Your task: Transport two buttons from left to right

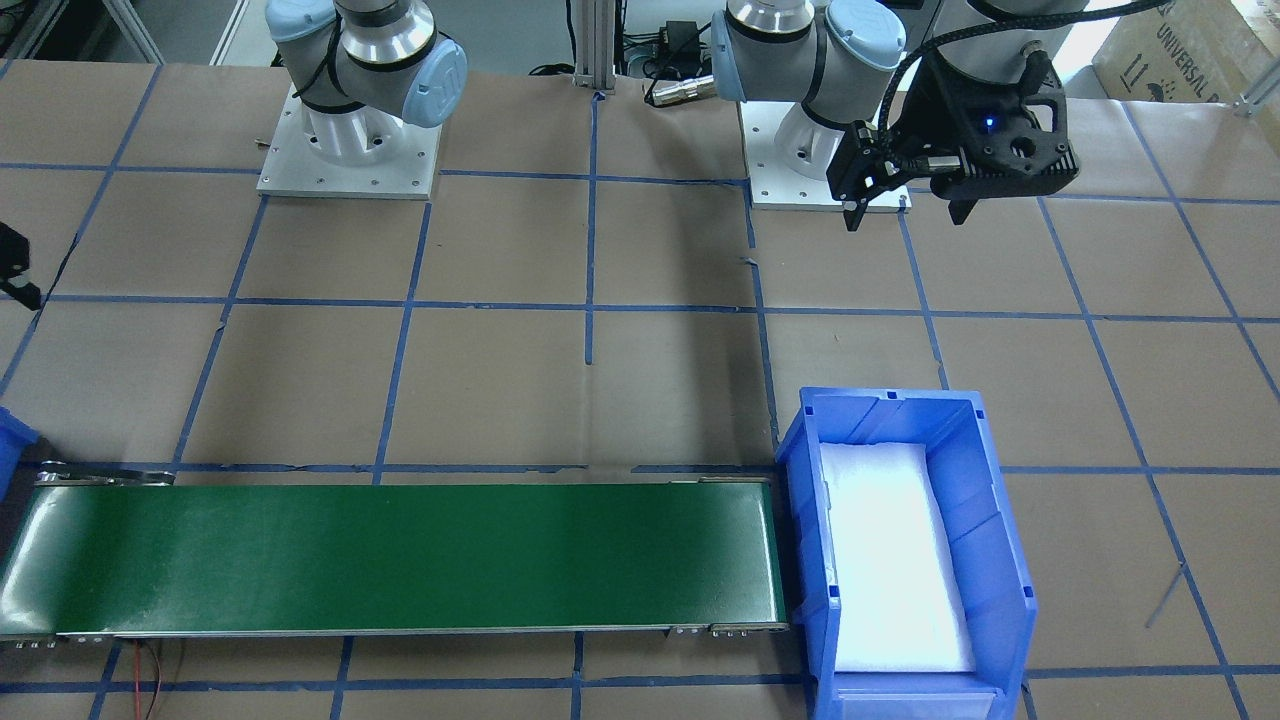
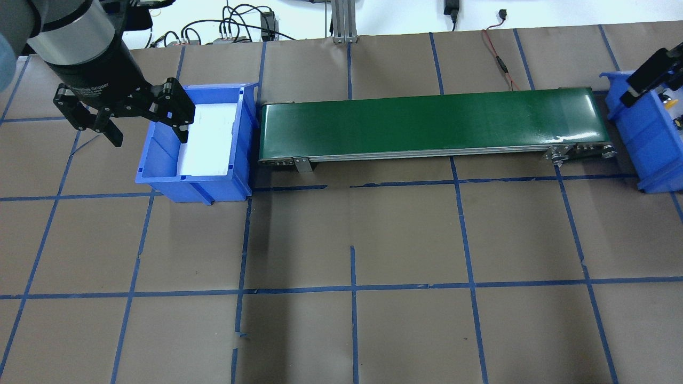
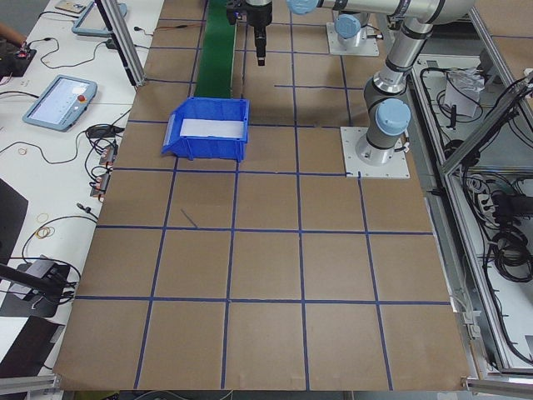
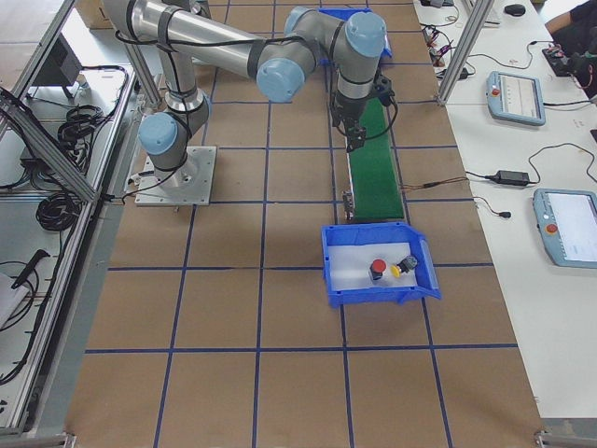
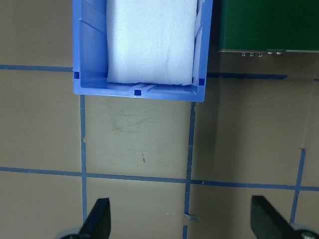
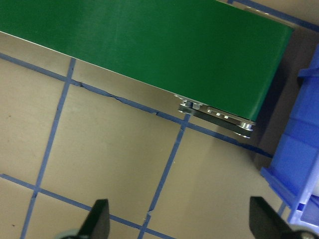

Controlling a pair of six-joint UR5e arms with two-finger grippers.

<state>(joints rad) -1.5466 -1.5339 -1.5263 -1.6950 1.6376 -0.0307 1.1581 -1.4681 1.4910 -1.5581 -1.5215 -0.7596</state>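
The red-capped button [image 4: 377, 271] and the yellow-capped button [image 4: 399, 269] lie on white foam in the blue bin [image 4: 336, 280] at the conveyor's right end, seen in the exterior right view. My left gripper [image 2: 149, 138] is open and empty, high above the table beside the left blue bin [image 2: 160, 176]; it also shows in the front view [image 1: 905, 215] and its wrist view [image 5: 182, 224]. My right gripper [image 6: 180, 224] is open and empty, above the table beside the conveyor's right end near the right bin [image 2: 651, 138].
The left bin holds only a white foam pad [image 2: 208, 138]. A green conveyor belt [image 2: 432, 122] runs between the two bins. The table is brown paper with a blue tape grid [image 2: 352, 288]. Both arm bases [image 1: 350, 150] stand at the robot's side.
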